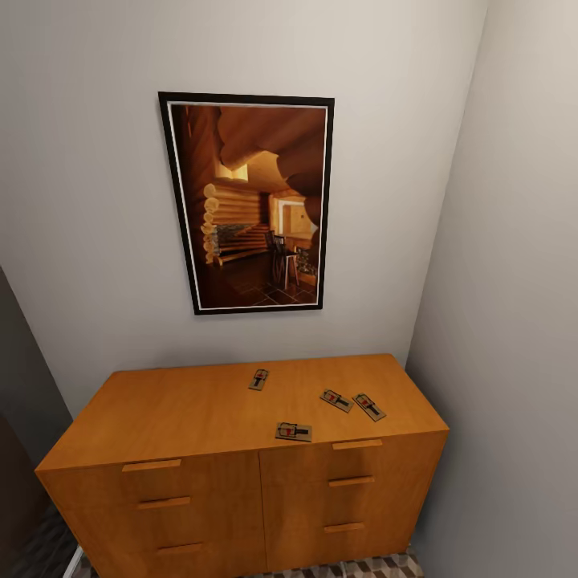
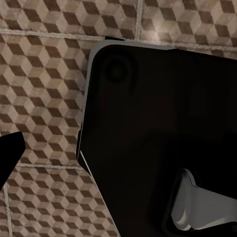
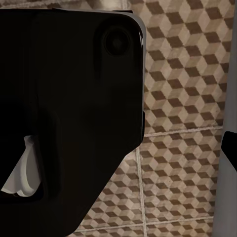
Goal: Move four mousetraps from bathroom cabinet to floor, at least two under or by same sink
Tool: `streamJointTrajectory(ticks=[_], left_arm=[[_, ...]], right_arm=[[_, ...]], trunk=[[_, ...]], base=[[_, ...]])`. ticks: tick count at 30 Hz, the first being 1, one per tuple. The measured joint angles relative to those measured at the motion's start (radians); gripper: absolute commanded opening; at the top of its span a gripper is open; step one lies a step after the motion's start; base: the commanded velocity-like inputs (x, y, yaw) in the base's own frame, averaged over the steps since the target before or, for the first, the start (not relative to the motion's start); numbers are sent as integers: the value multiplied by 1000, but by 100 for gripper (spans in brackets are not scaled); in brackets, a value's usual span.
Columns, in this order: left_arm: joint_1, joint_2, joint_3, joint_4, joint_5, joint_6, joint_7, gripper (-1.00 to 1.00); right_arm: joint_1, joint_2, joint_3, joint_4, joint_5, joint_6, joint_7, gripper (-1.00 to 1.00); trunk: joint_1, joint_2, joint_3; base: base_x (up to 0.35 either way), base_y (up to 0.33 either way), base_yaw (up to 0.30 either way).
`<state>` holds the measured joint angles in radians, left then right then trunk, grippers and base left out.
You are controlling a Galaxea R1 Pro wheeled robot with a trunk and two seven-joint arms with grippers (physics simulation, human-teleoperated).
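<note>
Pale grey walls (image 1: pixel 88 201) are meeting in a corner at the right, a black-framed picture (image 1: pixel 250 202) of a log-cabin interior is hanging on the back wall, and cube-patterned tiles (image 2: pixel 44 98) are covering the floor.

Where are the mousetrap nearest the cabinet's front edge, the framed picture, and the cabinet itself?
front mousetrap (image 1: pixel 293 432): head view, middle of its board.
framed picture (image 1: pixel 253 205): head view, centre of the print.
cabinet (image 1: pixel 193 413): head view, bare part of its top.

Orange-brown wooden cabinet (image 1: pixel 193 417), flat top: four mousetraps (image 1: pixel 258 379) (image 1: pixel 336 400) (image 1: pixel 369 406) (image 1: pixel 294 432) lying flat, two just beside each other.
</note>
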<state>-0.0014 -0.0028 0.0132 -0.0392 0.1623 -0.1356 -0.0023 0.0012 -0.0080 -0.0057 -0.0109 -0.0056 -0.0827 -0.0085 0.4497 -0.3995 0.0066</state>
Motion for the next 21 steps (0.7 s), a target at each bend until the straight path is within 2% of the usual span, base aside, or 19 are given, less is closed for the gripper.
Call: streamJointTrajectory(ticks=[21], left_arm=[[0,0,0,0,0,-1,1,100]], right_arm=[[0,0,0,0,0,0,0,100]], trunk=[[0,0,0]], base=[[0,0,0]])
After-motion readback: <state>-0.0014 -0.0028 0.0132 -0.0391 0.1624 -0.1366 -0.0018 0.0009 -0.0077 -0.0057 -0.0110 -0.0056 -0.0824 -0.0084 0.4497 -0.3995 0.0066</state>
